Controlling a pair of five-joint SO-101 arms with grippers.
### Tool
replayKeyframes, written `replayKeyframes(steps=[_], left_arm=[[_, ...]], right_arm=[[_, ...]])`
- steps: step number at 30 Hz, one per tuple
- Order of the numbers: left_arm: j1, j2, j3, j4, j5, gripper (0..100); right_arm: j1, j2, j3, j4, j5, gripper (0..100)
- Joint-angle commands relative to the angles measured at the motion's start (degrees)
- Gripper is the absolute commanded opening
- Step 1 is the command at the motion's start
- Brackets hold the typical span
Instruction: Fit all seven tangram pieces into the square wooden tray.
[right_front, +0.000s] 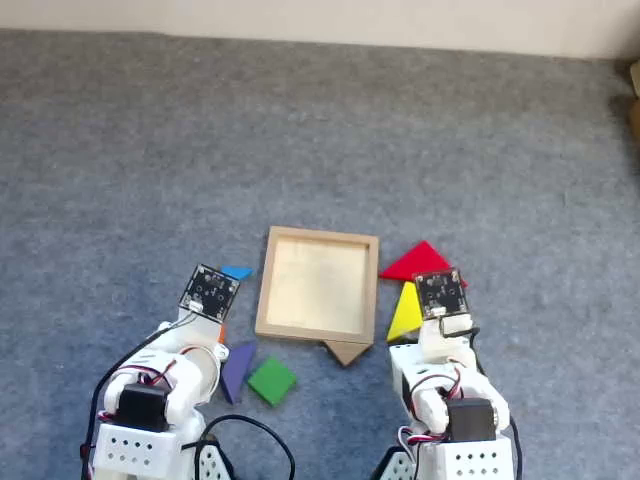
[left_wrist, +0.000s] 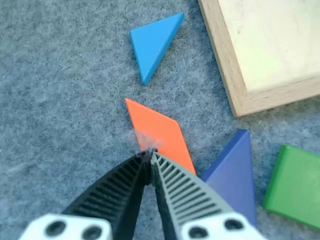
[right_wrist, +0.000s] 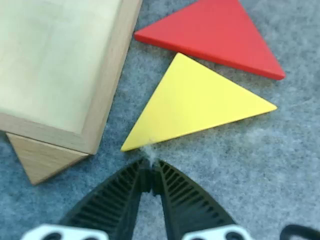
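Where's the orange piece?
In the left wrist view, the orange piece lies on the carpet at the tips of the shut left jaws, between the blue triangle and the purple triangle, left of the wooden tray.

a grey carpet (right_front: 150, 150) lies evenly lit. a pale wall (right_front: 300, 18) borders its far edge, and a brown object (right_front: 635, 90) sits at its right edge.

Grey carpet-like table cover (right_front: 150, 150); pale wall strip (right_front: 300, 15) along far edge.
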Motion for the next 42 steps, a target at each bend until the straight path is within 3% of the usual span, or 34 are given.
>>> replayKeyframes(steps=[1, 37, 42], left_arm=[[-0.7, -1.8, 1.1, 0.2, -0.5, 0], [-0.7, -1.8, 1.1, 0.2, -0.5, 0], [-0.7, -1.8, 1.1, 0.2, -0.5, 0]], right_arm=[[0.5, -1.2, 7.9, 0.2, -0.4, 1.7], [0.5, -1.2, 7.9, 0.2, -0.4, 1.7], [5.3, -1.2, 7.6, 0.1, -0.4, 1.7]])
